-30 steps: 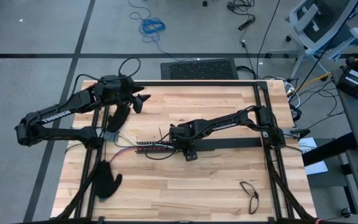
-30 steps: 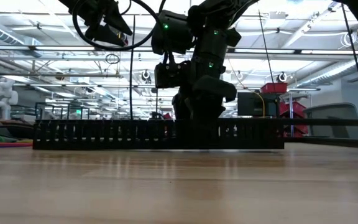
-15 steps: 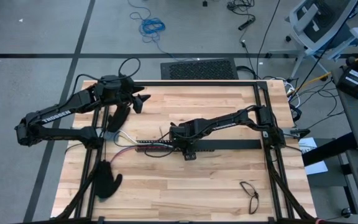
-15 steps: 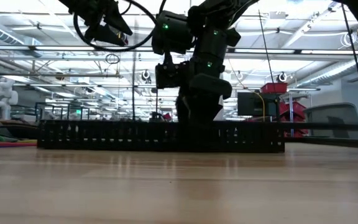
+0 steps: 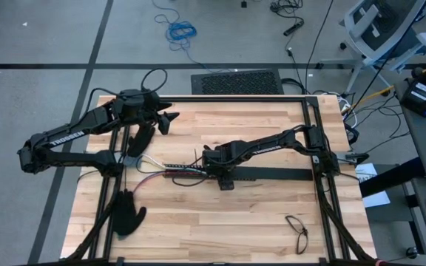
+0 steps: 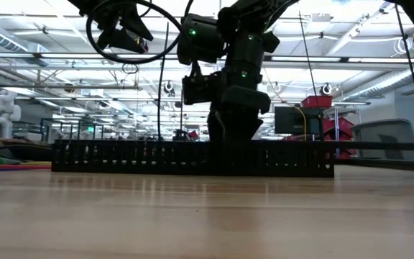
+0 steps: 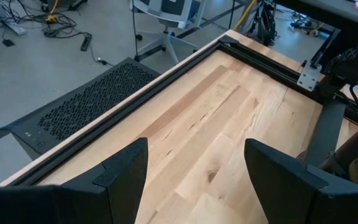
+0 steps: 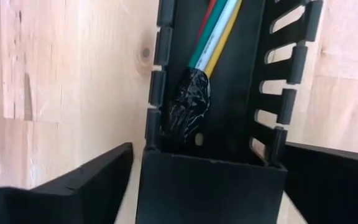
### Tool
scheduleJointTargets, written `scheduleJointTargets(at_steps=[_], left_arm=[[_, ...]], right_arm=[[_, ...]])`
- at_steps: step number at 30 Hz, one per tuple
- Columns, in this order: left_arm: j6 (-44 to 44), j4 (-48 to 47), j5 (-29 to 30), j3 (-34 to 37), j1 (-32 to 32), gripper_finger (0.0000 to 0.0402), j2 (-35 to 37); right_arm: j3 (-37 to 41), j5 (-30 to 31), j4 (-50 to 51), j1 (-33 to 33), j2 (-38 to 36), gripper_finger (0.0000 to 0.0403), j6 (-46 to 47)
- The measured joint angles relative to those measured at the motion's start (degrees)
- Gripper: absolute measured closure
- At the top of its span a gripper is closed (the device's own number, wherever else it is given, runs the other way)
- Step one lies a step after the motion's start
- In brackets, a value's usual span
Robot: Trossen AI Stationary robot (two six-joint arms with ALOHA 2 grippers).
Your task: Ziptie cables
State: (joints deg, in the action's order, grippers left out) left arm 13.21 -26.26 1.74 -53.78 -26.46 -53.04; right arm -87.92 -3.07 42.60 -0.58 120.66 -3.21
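The cables point(image 5: 148, 164), red, white, green and yellow, run from the table's left into a black slotted duct point(image 5: 187, 171) at mid-table. Their ends, wrapped in black tape point(image 8: 188, 112), lie on the duct's floor. My right gripper point(image 8: 207, 168) points down over the duct's middle, open, one finger on each side of it. A thin dark strip point(image 5: 185, 182), maybe one of the zipties, curves on the wood just on the duct's near side. My left gripper point(image 7: 194, 180) hangs open and empty above the table's far left part. My right gripper straddles the duct's middle from above, its fingers point(image 8: 86, 180) outside the two slotted walls point(image 8: 157, 93). Whether either finger touches a wall, I cannot tell.
A flat black bar point(image 5: 272, 172) continues from the duct toward the right. Black gloves lie at the left, one near the front point(image 5: 128, 214) and one farther back point(image 5: 143, 137). A thin dark loop point(image 5: 298, 230) lies at the near right. Black frame rails point(image 5: 313, 133) border the table.
The slotted duct has slid a little toward the table's right under my right gripper, its left end moving more than its right end. The cables inside went with it.
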Motion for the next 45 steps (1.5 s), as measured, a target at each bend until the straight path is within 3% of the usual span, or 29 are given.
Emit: scheduleJointTargets(at_steps=[2, 4, 10, 16, 22, 29, 36, 40, 45], left_arm=[[0.0, 0.0, 0.0, 0.0, 0.0, 0.0139, 0.0], [0.0, 0.0, 0.0, 0.0, 0.0, 0.0139, 0.0], [0.0, 0.0, 0.0, 0.0, 0.0, 0.0139, 0.0], [0.0, -0.6, 0.0, 0.0, 0.0, 0.0139, 0.0], [-0.2, -0.6, -0.1, 0.0, 0.0, 0.0139, 0.0], [-0.6, -0.7, -6.1, 0.0, 0.0, 0.0139, 0.0], [-0.3, -0.2, -4.8, -0.1, 0.0, 0.0139, 0.0], [-0.6, -0.3, -4.7, -0.1, 0.0, 0.0139, 0.0], [-1.9, -0.1, -4.7, -0.1, 0.0, 0.0139, 0.0]], right_arm=[[0.0, 0.2, 0.4, 0.0, 0.0, 0.002, -1.3], [-0.2, -0.1, 1.5, 0.0, 0.0, 0.0011, -3.5], [-5.2, 0.2, 6.6, 0.1, -1.3, 0.0053, -8.0], [-11.9, 0.6, 11.7, 1.4, -1.9, 0.006, -7.6], [-13.1, 2.7, 22.1, 0.8, -1.8, 0.0058, 4.9], [-13.1, 1.4, 30.1, 1.3, -1.8, 0.0058, 12.7], [-13.0, 3.0, 32.2, 2.5, -2.4, 0.0057, 10.5], [-8.5, 2.7, 31.1, 3.4, -5.5, 0.0057, 10.6], [5.2, 0.9, 21.4, 3.9, -19.3, 0.0057, 11.5]])
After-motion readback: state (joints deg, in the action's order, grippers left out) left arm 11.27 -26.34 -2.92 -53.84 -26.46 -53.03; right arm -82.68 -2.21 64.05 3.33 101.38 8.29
